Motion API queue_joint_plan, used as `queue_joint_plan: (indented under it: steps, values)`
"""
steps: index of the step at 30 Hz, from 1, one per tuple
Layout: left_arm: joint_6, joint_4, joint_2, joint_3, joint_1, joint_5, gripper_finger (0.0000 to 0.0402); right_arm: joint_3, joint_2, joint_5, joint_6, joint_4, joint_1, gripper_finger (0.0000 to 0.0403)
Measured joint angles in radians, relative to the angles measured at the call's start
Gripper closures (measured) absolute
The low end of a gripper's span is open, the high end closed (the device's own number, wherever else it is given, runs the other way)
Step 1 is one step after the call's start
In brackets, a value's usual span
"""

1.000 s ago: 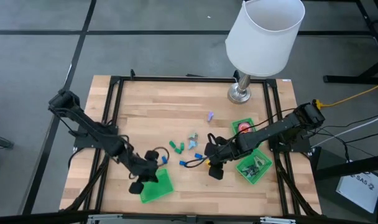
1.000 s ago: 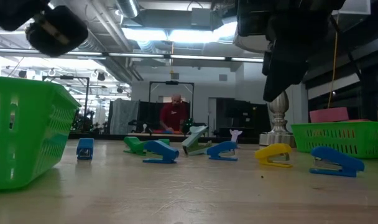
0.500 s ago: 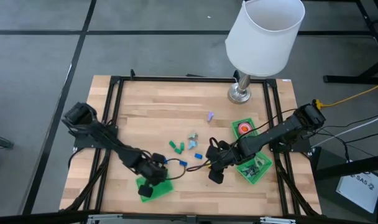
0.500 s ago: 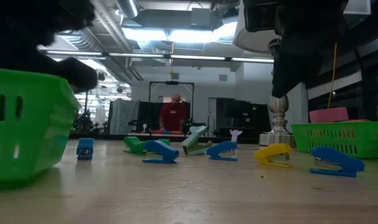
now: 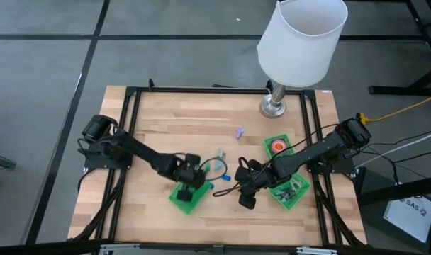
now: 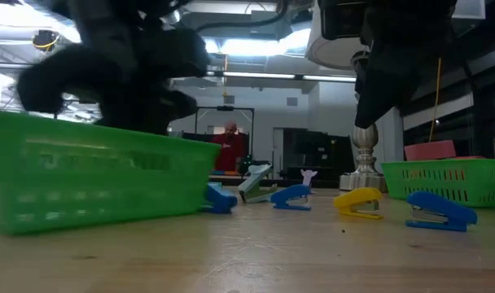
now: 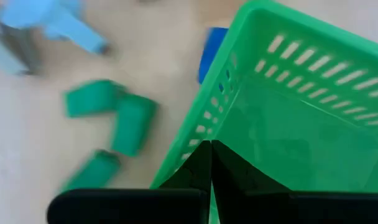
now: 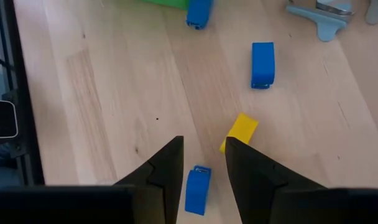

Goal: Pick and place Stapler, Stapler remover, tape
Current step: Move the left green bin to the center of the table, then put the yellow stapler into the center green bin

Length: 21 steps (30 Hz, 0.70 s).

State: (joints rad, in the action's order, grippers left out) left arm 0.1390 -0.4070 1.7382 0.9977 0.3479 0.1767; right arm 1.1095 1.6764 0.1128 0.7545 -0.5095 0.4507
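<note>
Two grippers face you: the left gripper [image 7: 210,163] is clamped on the basket [image 7: 301,112] rim, while the right gripper [image 8: 202,163] hangs parted, empty, yellow stapler [image 8: 240,131] just beyond its fingertips.

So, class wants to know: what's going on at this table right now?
The left gripper is shut on the rim of a green basket, holding it beside the small staplers scattered mid-table. The right gripper hovers open over a yellow one. Two more green baskets sit on the right side, near a lamp.
</note>
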Motion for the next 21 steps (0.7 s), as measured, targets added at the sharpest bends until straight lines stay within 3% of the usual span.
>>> queue_joint_plan:
  steps: [13, 21]
  values:
    - [-0.118, 0.144, 0.000, 0.000, -0.206, 0.191, 0.0399, 0.000, 0.000, -0.063, -0.041, -0.036, -0.048, 0.0280]
    - [-0.118, 0.160, -0.038, 0.000, -0.267, 0.126, 0.0391, 0.000, 0.000, -0.221, 0.008, -0.050, -0.085, 0.0277]
